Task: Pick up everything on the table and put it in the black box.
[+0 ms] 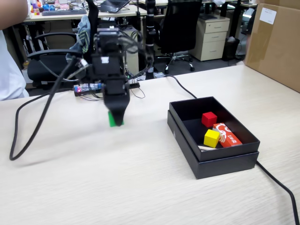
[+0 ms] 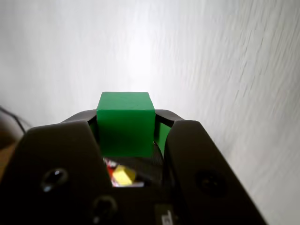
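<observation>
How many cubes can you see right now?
3: green cube between the gripper jaws over the table; red cube and yellow cube inside the black box. More could be hidden.

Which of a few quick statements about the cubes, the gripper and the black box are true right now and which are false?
1. The gripper is closed on the green cube. True.
2. The red cube lies on the table. False: it sits inside the black box.
3. The yellow cube is in the black box. True.
4. The green cube is already in the black box. False: it is between the jaws, left of the box in the fixed view.
5. An orange-red packet lies in the box beside the yellow cube. True.
</observation>
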`<act>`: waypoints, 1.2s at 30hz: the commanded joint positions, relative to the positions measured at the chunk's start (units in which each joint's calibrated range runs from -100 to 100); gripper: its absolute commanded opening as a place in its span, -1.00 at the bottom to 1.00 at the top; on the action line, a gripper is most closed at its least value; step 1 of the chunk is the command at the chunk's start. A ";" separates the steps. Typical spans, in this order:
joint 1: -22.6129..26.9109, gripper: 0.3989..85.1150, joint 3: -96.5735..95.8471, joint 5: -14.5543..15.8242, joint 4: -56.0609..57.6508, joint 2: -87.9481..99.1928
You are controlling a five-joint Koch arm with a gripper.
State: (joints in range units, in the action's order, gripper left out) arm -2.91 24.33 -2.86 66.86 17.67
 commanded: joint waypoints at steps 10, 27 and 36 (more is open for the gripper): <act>18.66 -0.99 0.51 7.96 0.14 13.37; 19.93 -0.98 16.92 11.97 0.05 -29.55; 19.00 -0.98 16.83 12.84 0.05 -36.55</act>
State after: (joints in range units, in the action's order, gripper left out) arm 16.04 37.56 9.79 66.78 -20.26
